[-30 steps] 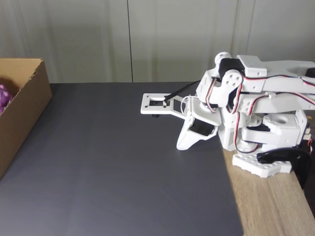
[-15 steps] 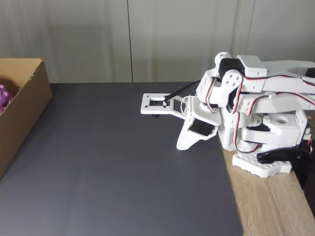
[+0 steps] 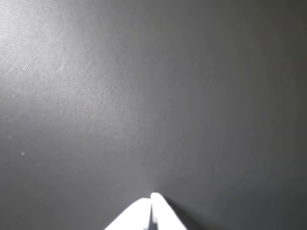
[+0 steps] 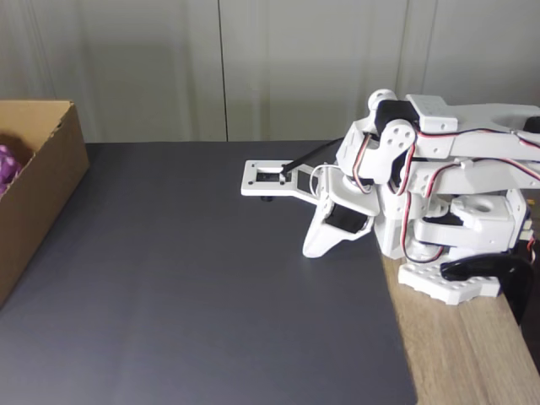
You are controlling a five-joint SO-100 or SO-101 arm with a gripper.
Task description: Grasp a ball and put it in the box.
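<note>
1. No change found between the earlier fixed views and the present one.
2. Arm [image 4: 422, 202]: same folded posture at the right of the worktop [image 4: 211, 295].
3. Gripper [image 4: 310, 251]: same position, tip down on the mat.
4. Ball [image 4: 7, 164]: same place inside the box [image 4: 38, 194].

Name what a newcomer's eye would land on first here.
In the fixed view, the white arm folded up at the right edge of the dark mat. Next, the box at far left, a purple ball peeking inside. In the wrist view, the gripper shows shut jaws over bare mat.
</note>
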